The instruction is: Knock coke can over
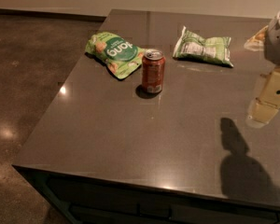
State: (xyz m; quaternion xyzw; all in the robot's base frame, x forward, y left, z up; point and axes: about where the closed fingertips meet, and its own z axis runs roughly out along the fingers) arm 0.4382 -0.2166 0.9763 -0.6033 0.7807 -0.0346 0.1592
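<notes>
The coke can [153, 71], red-orange with a silver top and pull tab, stands upright on the dark grey table [112, 134], a little left of its middle. My gripper [262, 112] hangs at the right edge of the view, above the table and well to the right of the can. It is pale yellow-white and touches nothing. Its shadow falls on the table below it.
A green snack bag [114, 52] lies just left of and behind the can, nearly touching it. A second green bag [203, 46] lies behind and to the right. The pale object [256, 38] at the far right edge is part of my gripper. The table's left edge drops to a brown floor [23, 78].
</notes>
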